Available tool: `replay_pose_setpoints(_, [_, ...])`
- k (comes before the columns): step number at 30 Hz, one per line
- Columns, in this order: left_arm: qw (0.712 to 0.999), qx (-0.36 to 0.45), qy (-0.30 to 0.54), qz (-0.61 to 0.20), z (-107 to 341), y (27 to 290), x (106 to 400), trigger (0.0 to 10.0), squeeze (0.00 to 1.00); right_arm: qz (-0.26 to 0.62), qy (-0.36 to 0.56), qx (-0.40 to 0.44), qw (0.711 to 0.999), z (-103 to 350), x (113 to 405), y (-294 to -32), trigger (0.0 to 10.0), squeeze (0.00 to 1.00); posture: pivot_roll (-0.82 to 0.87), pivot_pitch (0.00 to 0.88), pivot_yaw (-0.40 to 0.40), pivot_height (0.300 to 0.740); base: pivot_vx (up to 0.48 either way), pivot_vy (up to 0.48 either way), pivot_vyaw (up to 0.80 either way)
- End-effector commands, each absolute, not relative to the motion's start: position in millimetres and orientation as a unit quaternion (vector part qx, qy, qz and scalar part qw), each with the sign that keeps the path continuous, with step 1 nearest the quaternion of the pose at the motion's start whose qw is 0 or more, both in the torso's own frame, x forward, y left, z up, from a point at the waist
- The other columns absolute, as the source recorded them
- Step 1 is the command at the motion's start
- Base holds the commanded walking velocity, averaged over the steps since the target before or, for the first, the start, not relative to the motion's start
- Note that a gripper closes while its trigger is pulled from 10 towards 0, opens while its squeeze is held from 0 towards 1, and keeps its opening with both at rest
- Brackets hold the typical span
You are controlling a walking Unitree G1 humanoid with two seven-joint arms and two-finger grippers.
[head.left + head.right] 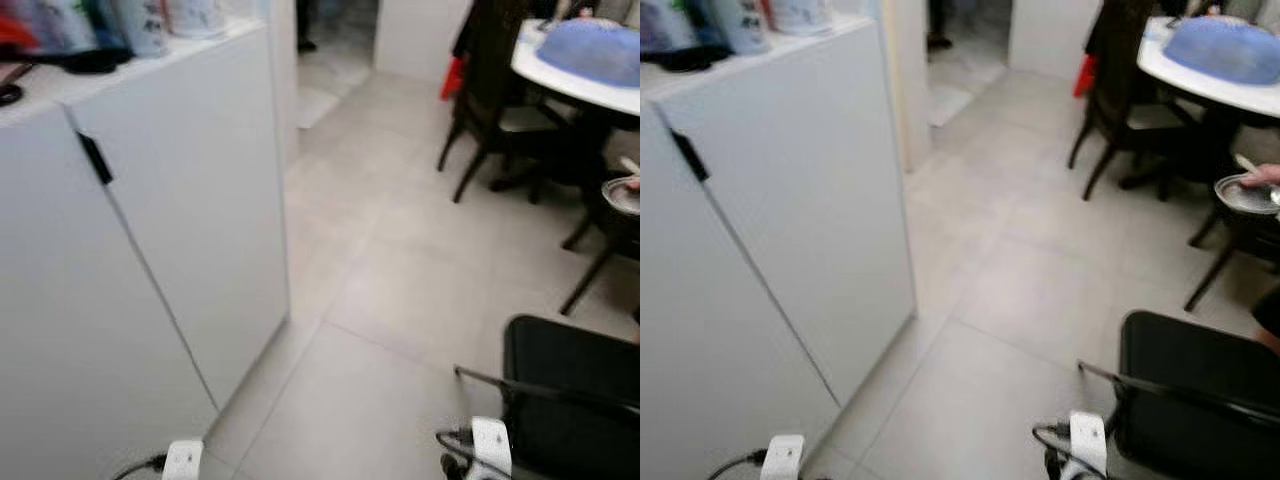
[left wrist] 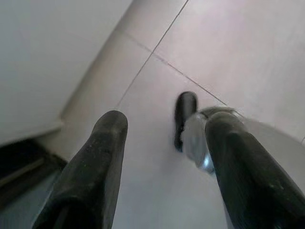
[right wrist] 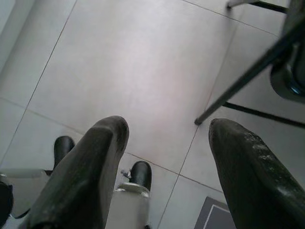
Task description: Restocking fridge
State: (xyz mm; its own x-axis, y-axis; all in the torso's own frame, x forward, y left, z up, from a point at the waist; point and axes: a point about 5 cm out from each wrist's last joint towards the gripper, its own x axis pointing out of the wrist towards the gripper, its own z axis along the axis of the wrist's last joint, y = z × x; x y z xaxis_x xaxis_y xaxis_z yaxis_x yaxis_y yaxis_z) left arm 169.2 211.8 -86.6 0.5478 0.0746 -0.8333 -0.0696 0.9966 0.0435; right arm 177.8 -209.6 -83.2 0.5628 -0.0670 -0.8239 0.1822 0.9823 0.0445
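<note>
White flat-fronted cabinet doors (image 1: 190, 210) with a small black handle (image 1: 96, 158) stand at the robot's left, shut; whether this unit is the fridge cannot be told. On its top sit blurred colourful containers (image 1: 140, 22) and a dark object (image 1: 95, 60).

Both arms hang low over the pale grey tiled floor (image 1: 390, 290). The left gripper (image 2: 162, 162) points down at the tiles just beside the foot of the cabinet, its two long black fingers (image 2: 95, 162) spread apart with nothing between them. The right gripper (image 3: 167, 167) also points at the floor, its fingers (image 3: 86, 176) apart and empty, with thin black chair legs (image 3: 248, 76) near it. The robot's own black feet (image 3: 141, 174) show below.

To the right stands a black-backed seat (image 1: 570, 400) close to the robot. Farther off, a dark wooden chair (image 1: 490, 100) is drawn up to a white round table (image 1: 570, 85) bearing a blue domed cover (image 1: 590, 50). A person's hand (image 1: 1265, 175) holds a round metal plate (image 1: 1243, 195) at the right edge. A doorway (image 1: 335, 40) opens beyond the cabinet.
</note>
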Motion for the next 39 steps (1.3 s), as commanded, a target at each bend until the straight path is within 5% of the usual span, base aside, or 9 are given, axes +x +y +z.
replay_pose_setpoints(1, [0.877, 0.008, 0.479, 0.041, -86.8, 214.8, 167.9, 10.0, 0.00, -0.064, 0.459, 0.058, 0.884, -81.7, 181.8, -207.0, 10.0, 0.00, 0.07, 0.000, -0.051, 0.740, 0.000, 0.000, 0.80])
replay_pose_setpoints(39, [0.875, 0.017, 0.481, 0.044, -87.2, 216.4, 166.4, 10.0, 0.00, -0.065, 0.466, 0.051, 0.881, -83.0, 179.8, -206.3, 10.0, 0.00, 0.06, 0.000, -0.041, 0.740, 0.000, 0.000, 0.75])
